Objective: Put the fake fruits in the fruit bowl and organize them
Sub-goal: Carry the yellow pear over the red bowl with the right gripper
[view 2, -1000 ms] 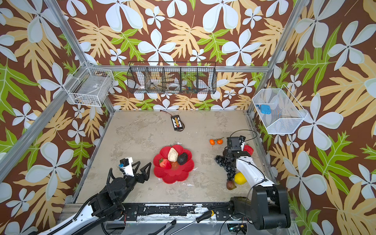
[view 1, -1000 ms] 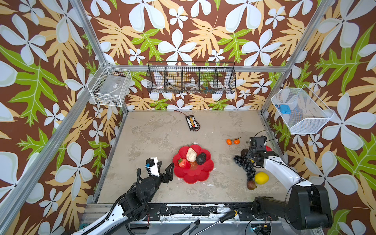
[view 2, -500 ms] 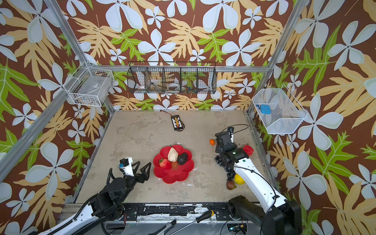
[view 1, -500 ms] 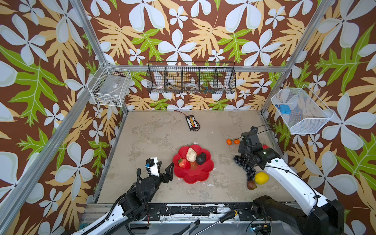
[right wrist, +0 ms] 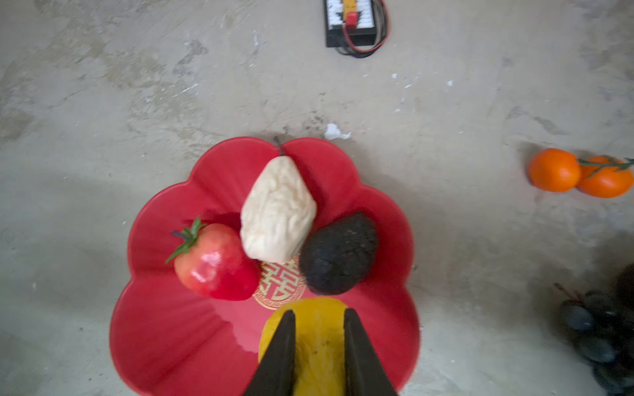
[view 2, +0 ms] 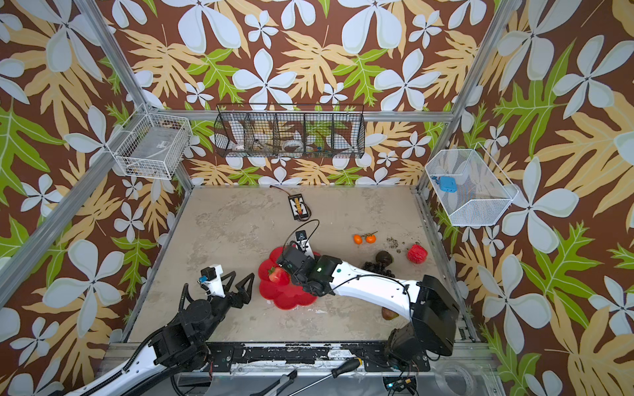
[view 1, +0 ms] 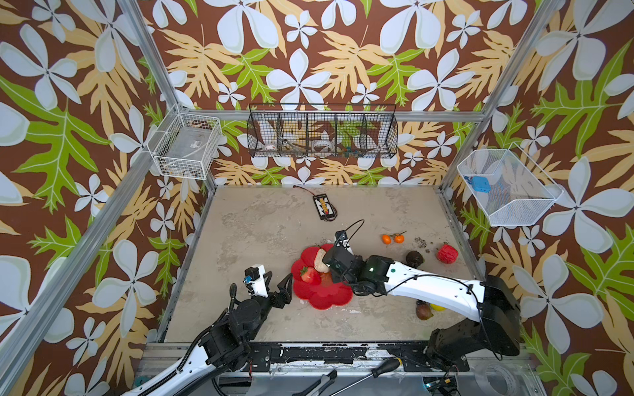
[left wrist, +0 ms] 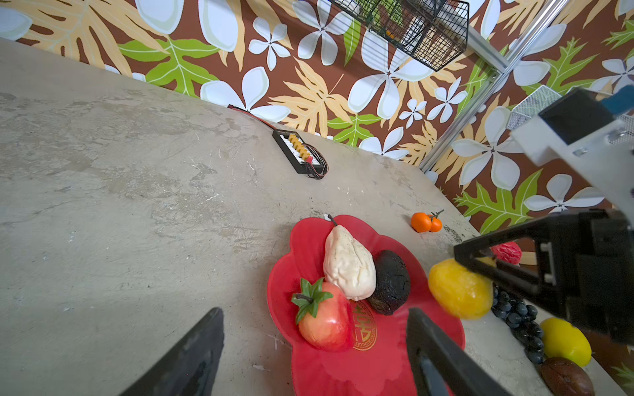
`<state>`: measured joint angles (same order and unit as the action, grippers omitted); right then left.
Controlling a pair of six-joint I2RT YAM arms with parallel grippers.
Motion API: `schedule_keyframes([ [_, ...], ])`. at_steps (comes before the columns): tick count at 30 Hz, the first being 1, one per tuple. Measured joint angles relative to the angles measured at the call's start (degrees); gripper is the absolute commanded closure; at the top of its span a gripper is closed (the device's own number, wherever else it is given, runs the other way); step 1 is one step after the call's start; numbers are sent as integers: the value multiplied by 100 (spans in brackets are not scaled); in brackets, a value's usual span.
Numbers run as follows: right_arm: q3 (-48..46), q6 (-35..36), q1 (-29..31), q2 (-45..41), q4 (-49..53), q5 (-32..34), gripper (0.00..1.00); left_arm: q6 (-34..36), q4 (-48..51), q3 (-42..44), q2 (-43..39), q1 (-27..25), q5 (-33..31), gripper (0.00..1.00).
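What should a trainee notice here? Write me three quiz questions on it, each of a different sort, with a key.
1. True or false: the left gripper is shut on a fruit.
2. What does the right gripper hold? A. the two oranges B. a yellow fruit C. the grape bunch
3. How many fruits lie loose in the fruit bowl, apart from the held one?

Key:
1. False: its jaws stand open and empty, beside the bowl.
2. B.
3. Three: strawberry, pear-shaped piece, avocado.
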<state>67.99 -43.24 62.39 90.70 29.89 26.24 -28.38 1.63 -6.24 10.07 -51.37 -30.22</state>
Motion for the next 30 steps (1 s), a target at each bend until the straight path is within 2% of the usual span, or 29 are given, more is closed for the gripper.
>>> schedule_keyframes([
  [6,57,-79,354,612,-229,-133,77,0,7,22,-22,0,-37,16],
  [30,168,-15,385,1648,-772,216,77,0,-2,28,-20,11,-37,16],
])
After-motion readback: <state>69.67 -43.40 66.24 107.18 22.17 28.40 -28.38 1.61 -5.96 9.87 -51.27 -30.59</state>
